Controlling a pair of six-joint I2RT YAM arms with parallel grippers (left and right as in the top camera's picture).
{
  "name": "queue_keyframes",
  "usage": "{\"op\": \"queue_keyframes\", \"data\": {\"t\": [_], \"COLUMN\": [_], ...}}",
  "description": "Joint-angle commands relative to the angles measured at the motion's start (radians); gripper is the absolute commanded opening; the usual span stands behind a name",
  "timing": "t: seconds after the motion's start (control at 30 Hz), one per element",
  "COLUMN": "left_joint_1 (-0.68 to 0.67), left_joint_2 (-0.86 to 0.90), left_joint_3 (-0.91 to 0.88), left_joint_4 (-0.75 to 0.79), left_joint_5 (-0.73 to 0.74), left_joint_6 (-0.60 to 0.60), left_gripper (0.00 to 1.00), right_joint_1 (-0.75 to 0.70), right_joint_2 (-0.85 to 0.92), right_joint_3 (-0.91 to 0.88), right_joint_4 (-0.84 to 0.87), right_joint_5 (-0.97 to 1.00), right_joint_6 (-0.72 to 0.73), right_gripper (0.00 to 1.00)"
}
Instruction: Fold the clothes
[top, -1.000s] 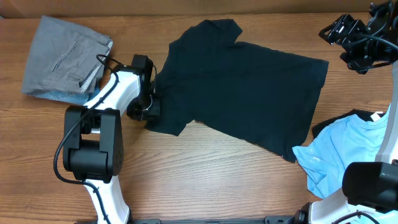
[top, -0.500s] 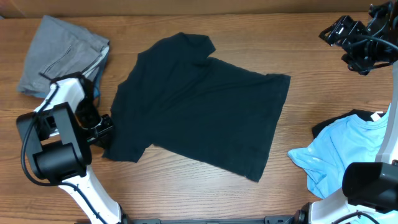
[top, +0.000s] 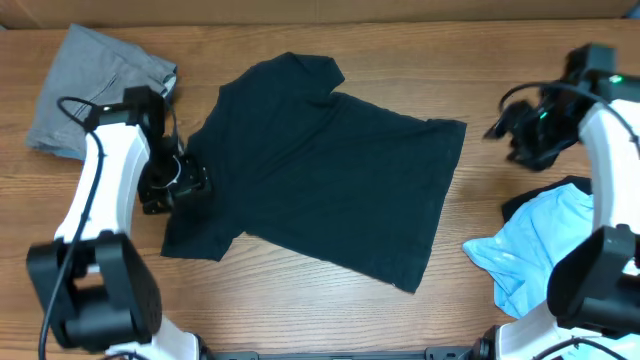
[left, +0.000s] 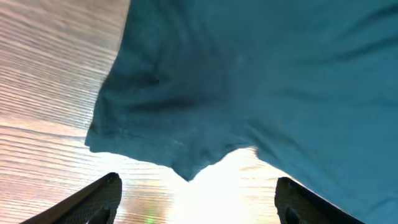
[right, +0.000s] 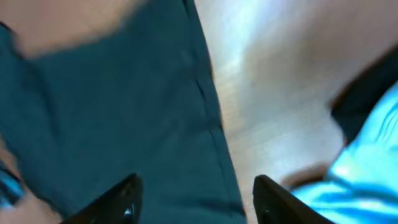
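The black T-shirt (top: 320, 170) of the clothes lies spread flat in the middle of the table, collar toward the left side. My left gripper (top: 175, 187) hovers at its left sleeve. In the left wrist view the left gripper (left: 199, 200) is open, the sleeve edge (left: 180, 155) just ahead of it and bare wood between the fingers. My right gripper (top: 508, 135) hangs right of the shirt's hem. In the blurred right wrist view the right gripper (right: 196, 200) is open above the hem edge (right: 211, 118), holding nothing.
A folded grey garment (top: 95, 90) lies at the far left corner. A light blue garment (top: 535, 255) is crumpled at the near right on a black one (top: 575, 187), and the light blue garment (right: 367, 168) also shows in the right wrist view.
The left gripper dragged the shirt leftward, then opened and let go of the sleeve. The right arm came down from the far right corner toward the shirt's hem.
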Motion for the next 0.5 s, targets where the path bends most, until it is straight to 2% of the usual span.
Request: {"op": "queue_keyframes", "data": {"t": [0.0,0.1,0.23,0.47], "left_joint_1": [-0.004,-0.004,-0.004,-0.004], "left_joint_2": [-0.092,-0.122,-0.121,-0.121], "left_joint_3": [0.029,0.029,0.029,0.029], "left_joint_4": [-0.003,-0.002,-0.005,0.0], "left_joint_5": [0.029,0.026,0.026,0.026], "left_joint_6": [0.023,0.025,0.043,0.065], "left_gripper": [0.84,0.86,0.86,0.86], "right_joint_1": [0.088,0.18,0.276,0.351], "right_joint_2": [-0.004,-0.004,-0.004,-0.004], "right_joint_3": [-0.17,-0.319,-0.506,-0.64], "right_joint_4": [0.0,0.017,0.127,0.171], "right_joint_5": [-0.049,-0.049,-0.049,-0.026], "right_joint_6": [-0.035,-0.031,0.055,0.089], "right_gripper": [0.59,0.64,0.67,0.68]}}
